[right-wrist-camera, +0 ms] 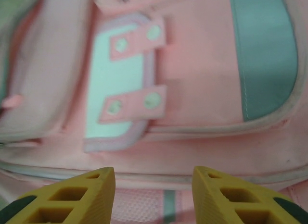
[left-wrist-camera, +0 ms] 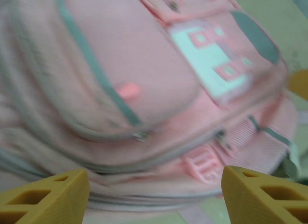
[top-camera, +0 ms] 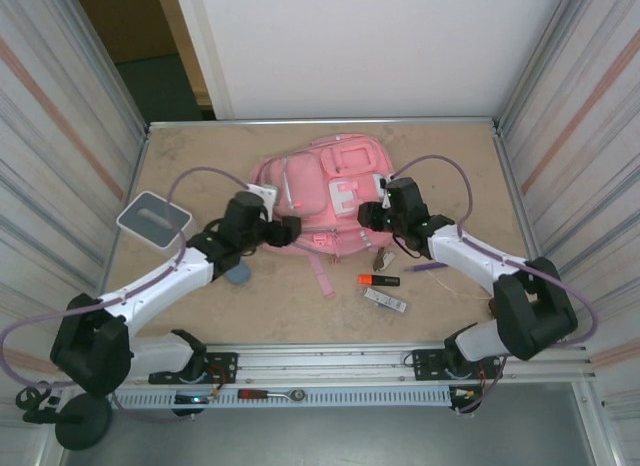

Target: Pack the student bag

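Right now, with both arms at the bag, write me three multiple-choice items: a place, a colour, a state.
1. The orange highlighter lies: A on the student bag; B on the table, at the bag's near side; C in a gripper.
2. On the right gripper, the fingers are: A yellow; B blue; C red.
3. The right gripper is: A shut on a strap; B shut on a pen; C open.
Answers: B, bare tabletop under it; A, yellow in the right wrist view; C, wide gap, nothing between.

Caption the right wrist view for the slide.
Open right pincer poised at the soft pink fabric backpack, white patch ahead of its yellow fingertips.
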Tool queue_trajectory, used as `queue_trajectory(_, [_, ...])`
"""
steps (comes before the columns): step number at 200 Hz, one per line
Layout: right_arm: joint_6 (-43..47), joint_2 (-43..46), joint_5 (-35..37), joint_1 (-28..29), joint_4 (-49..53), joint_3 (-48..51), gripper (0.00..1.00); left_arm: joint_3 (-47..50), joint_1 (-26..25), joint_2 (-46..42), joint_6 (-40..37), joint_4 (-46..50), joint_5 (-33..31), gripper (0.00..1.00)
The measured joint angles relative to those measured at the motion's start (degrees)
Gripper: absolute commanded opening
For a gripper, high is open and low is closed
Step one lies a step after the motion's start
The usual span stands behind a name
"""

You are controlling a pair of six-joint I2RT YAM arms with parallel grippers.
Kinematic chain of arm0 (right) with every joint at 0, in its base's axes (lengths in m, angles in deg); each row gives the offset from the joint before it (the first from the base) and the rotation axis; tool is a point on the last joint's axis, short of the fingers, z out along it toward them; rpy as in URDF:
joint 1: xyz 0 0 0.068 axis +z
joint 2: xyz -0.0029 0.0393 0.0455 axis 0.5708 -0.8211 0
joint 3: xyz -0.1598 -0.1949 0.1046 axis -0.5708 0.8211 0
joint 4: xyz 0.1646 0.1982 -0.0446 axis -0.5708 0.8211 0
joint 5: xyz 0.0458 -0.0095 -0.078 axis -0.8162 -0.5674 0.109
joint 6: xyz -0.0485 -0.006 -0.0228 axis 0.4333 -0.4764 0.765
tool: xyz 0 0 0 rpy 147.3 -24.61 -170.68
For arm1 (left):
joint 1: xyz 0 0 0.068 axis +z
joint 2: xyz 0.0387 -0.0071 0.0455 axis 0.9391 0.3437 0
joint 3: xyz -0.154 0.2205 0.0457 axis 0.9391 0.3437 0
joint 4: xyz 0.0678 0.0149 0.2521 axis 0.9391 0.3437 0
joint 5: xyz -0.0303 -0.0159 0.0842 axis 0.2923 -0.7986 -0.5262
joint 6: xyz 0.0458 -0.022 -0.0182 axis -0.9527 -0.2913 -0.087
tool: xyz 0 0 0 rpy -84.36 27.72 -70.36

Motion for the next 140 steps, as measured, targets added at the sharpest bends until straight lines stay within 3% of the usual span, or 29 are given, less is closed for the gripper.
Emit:
queue_trajectory(35, [-0.7,-2.7,-4.2,-2.4,-0.1,1.9,0.27,-3.5,-8.0,8.8,4.1,0.2,-2.3,0.66])
queue_trajectory(65, [-2.5,-4.7,-7.7,-3.5,-3.5,4.9,0.24,-8.6,-12.3,16.7,6.6,0.2,-2.4,0.54])
queue_trajectory(98, [-4.9,-5.3,-9.0,-3.2,-7.7,7.0,0.23,-12.5,-14.5,21.7,10.0,-0.8,-1.9,0.43])
queue_trajectory(140, [-5.3,-4.6,-8.8,-2.3,-11.6,10.0,0.23,-13.9,-14.6,27.5,14.5,-1.5,-2.4,0.38])
